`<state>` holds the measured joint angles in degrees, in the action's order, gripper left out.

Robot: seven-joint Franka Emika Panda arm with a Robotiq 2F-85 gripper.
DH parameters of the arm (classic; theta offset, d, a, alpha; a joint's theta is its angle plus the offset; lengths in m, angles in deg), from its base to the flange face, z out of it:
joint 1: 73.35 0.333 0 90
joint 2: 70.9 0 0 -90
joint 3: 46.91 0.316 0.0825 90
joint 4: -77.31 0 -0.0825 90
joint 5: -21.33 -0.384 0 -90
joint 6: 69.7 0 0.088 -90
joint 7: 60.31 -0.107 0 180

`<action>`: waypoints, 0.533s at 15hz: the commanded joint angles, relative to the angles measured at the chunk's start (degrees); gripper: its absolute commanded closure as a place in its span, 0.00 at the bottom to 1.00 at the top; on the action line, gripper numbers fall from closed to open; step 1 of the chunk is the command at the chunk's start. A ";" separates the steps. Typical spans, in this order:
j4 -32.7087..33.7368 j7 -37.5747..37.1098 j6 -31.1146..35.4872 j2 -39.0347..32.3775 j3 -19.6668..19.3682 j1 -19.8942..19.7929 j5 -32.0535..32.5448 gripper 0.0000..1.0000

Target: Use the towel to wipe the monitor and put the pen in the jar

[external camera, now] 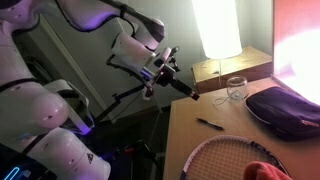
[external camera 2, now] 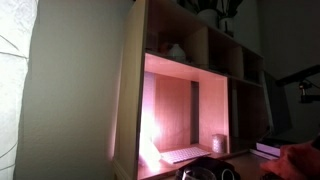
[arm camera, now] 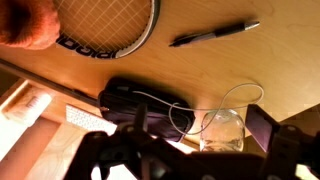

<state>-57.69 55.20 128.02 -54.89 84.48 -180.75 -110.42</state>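
Observation:
In an exterior view the open gripper (external camera: 188, 90) hangs in the air by the desk's far-left corner, holding nothing. The orange towel (external camera: 262, 172) lies at the front of the desk beside a racket (external camera: 232, 158). A dark pen (external camera: 209, 124) lies on the wood between the racket and the small clear jar (external camera: 236, 88). A shelf compartment (external camera: 300, 40) glows pink at the right. In the wrist view the jar (arm camera: 222, 128) shows below, between my open gripper's (arm camera: 200, 124) fingers (arm camera: 262, 126). The pen (arm camera: 215, 33) and towel (arm camera: 25, 25) lie farther off.
A dark navy pouch (external camera: 285, 108) lies beside the jar, with a thin white cable (arm camera: 190, 100) looping over it. A tall glowing lamp (external camera: 218, 28) stands on a box behind the jar. A wooden shelf unit (external camera 2: 135, 90) rises at the desk's far side.

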 commanded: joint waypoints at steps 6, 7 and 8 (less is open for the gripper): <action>3.58 2.30 1.37 5.85 -3.18 3.79 -1.58 0.00; 3.95 2.31 1.37 6.50 -3.95 4.39 -1.61 0.00; 4.16 2.60 1.37 6.99 -4.46 4.70 -1.79 0.00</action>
<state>-55.62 55.33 128.02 -50.18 82.08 -177.56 -110.42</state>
